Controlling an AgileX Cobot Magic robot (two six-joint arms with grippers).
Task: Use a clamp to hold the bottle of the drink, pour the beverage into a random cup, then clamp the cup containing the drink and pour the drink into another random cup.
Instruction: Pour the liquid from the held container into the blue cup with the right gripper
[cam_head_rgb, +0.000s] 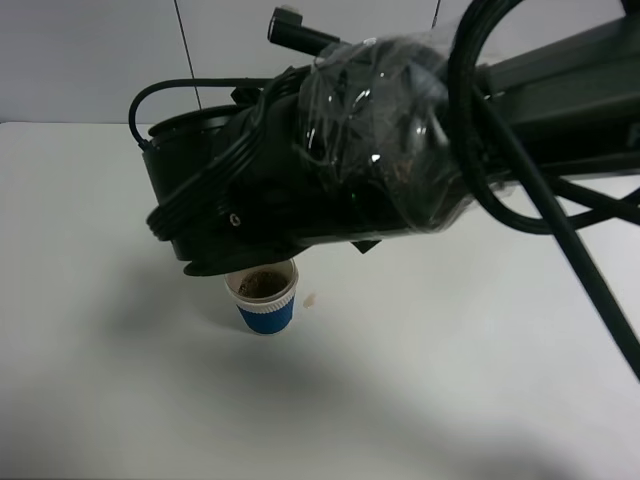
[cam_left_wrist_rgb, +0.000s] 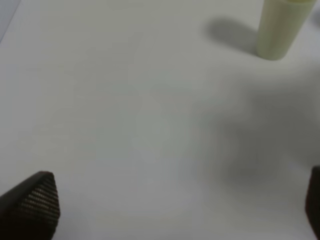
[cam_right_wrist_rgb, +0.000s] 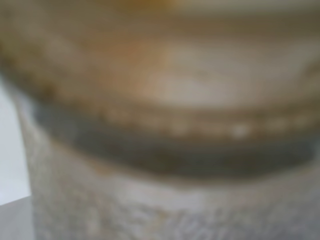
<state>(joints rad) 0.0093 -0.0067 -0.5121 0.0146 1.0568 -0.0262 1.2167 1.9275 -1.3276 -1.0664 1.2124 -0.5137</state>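
1. Desk (cam_head_rgb: 480, 380): white and flat, and it carries the tumbler and the cup.

2. Right arm (cam_head_rgb: 380, 150): black and cabled, with its wrist section wrapped in clear film. It reaches in from the right of the high view and across the middle. Its forward end hangs directly over the cup and hides part of the cup's far rim.

3. Right hand: hidden under the arm in the high view, and its fingers are out of the wrist view. It is pressed together. The bottle fills the right wrist view as a blurred, clear, brown-tinted body at very close range.

4. Left hand (cam_left_wrist_rgb: 175, 202): fully spread. One ribbed fingertip (cam_left_wrist_rgb: 35, 200) sits at each side edge of the left wrist view, with bare desk between them. It holds nothing.

5. Tumbler (cam_left_wrist_rgb: 280, 27): pale yellow-green and upright on the desk, well apart from the left hand.

6. Cup (cam_head_rgb: 266, 300): blue band and white rim, upright on the desk below the right arm. The inside shows brown.

7. Spot (cam_head_rgb: 311, 299): a small brown mark on the desk just beside the cup.
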